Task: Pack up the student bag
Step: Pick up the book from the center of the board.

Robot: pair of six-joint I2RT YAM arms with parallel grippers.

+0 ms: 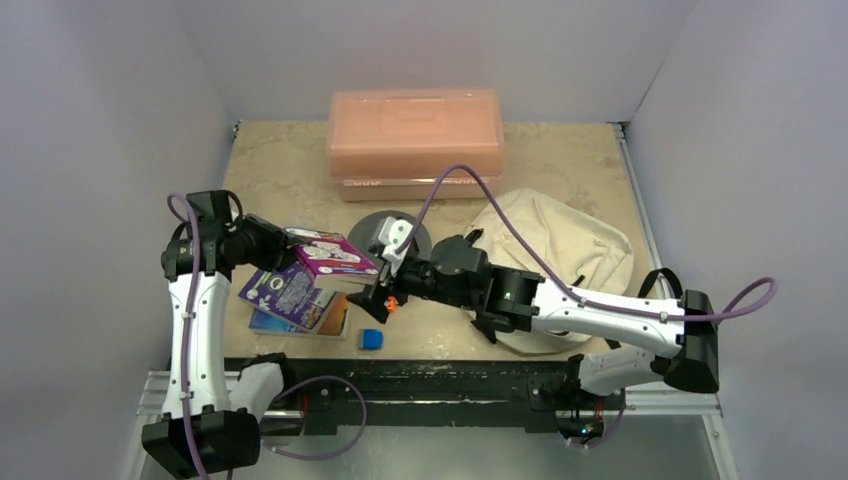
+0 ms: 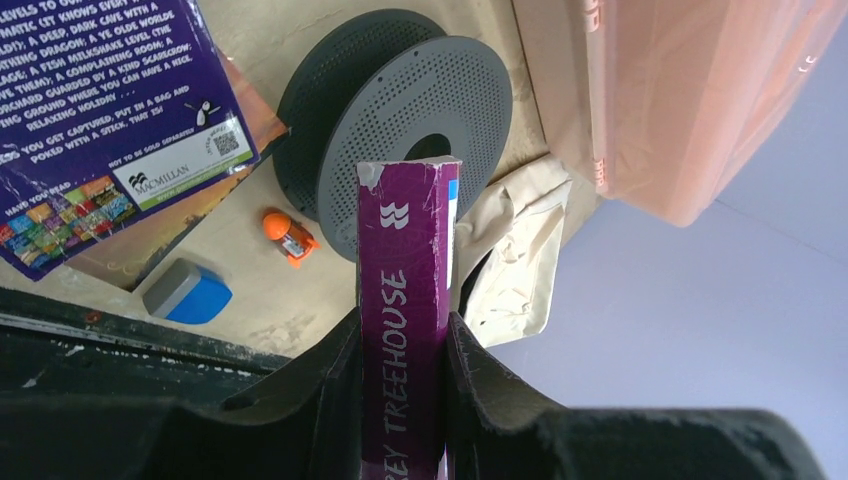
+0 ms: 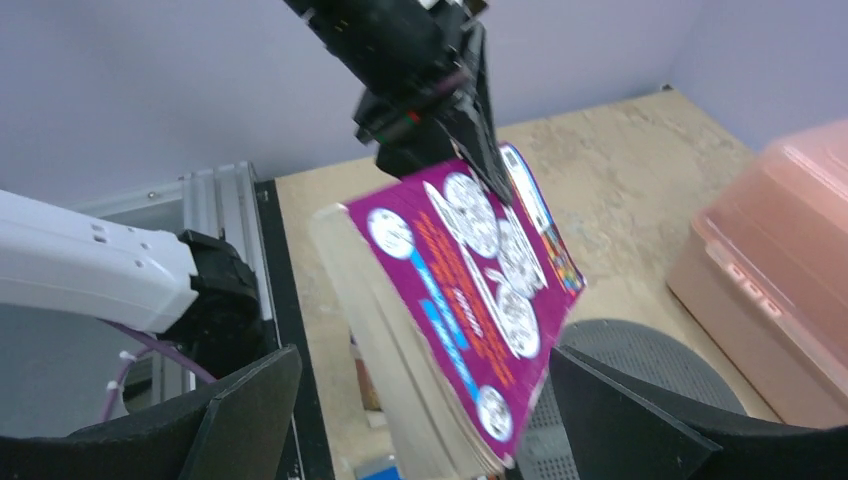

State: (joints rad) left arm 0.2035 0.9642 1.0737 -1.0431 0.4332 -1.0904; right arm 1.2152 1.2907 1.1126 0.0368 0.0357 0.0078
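Note:
The cream student bag [image 1: 560,250] lies at the right of the table under my right arm; a corner of it shows in the left wrist view [image 2: 515,250]. My left gripper [image 1: 290,245] is shut on the spine of a purple book [image 1: 335,258], held above the table, and the spine [image 2: 405,250] sits tight between its jaws [image 2: 403,340]. My right gripper [image 1: 385,290] is open, and the book's free end [image 3: 460,300] sits between its wide-apart fingers [image 3: 250,400]. I cannot tell whether they touch it. My left gripper shows there at the book's far end [image 3: 430,80].
A salmon-pink plastic box [image 1: 415,140] stands at the back. A grey perforated disc spool [image 1: 410,235] lies in front of it. Two more books [image 1: 290,295] lie under the held one, with a blue eraser [image 1: 371,339] and a small orange object [image 2: 285,232] beside them.

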